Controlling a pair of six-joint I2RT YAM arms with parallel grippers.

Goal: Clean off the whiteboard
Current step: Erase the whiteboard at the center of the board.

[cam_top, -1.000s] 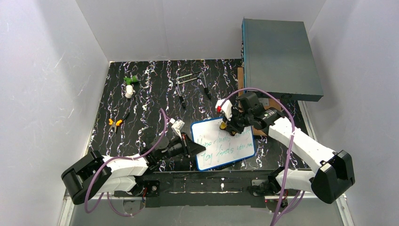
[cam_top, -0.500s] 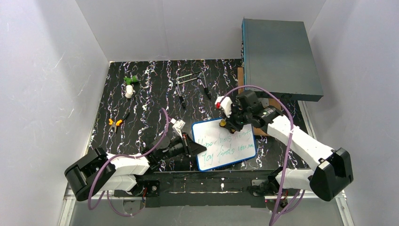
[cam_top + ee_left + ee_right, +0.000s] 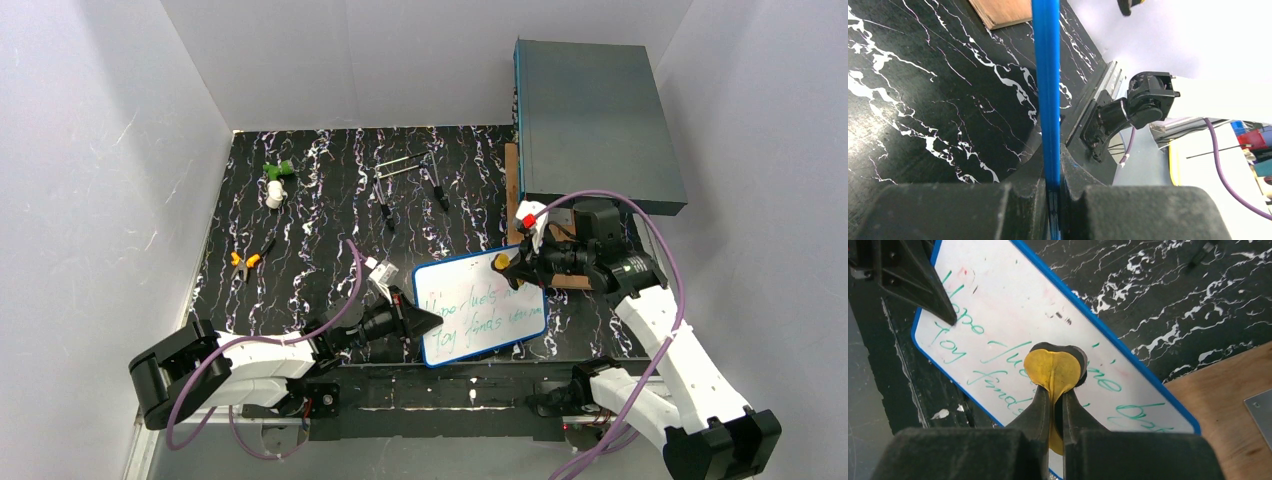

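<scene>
The whiteboard has a blue frame and green handwriting, and sits tilted at the table's near edge. My left gripper is shut on its left edge; the left wrist view shows the blue frame clamped between the jaws of that gripper. My right gripper is shut on a yellow eraser with a black underside, over the board's upper right part. In the right wrist view the eraser covers part of the green writing on the whiteboard, ahead of the gripper.
A large grey-teal box stands at the back right, with a wooden board beside and under it. Orange-handled pliers, a green and white object, and a metal-framed tool with two black handles lie farther back.
My right gripper has carried the eraser rightwards across the board's top, from the upper middle to the upper right, and the arm has swung right. The board shifted slightly right with the left gripper.
</scene>
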